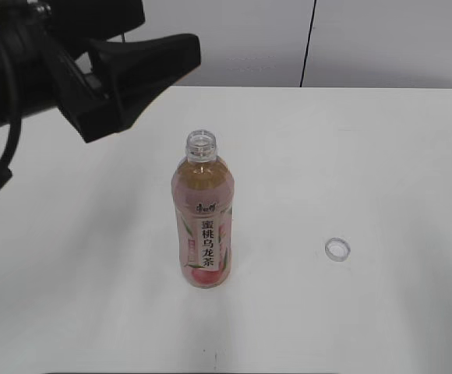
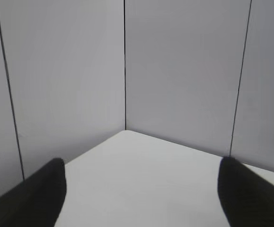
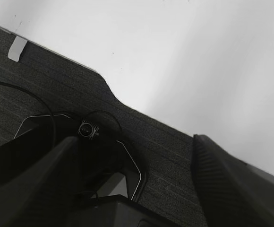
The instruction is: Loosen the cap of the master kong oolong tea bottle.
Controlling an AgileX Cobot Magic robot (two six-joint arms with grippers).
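Note:
The master kong oolong tea bottle [image 1: 203,222] stands upright at the middle of the white table, pink label with a white character strip facing me. Its neck [image 1: 200,145] is open, with no cap on it. The white cap [image 1: 337,248] lies on the table to the bottle's right, well apart from it, and looks like a ring with its open side up. My left gripper [image 1: 152,89] hangs open and empty above the table, up and left of the bottle; in the left wrist view [image 2: 141,189] its fingers are wide apart. My right gripper [image 3: 132,161] is open and empty and is outside the exterior view.
The white table [image 1: 382,156] ends at grey wall panels behind it [image 2: 175,71]. The right wrist view looks down past the table edge [image 3: 104,85] onto dark carpet and a dark robot base with cables [image 3: 87,128].

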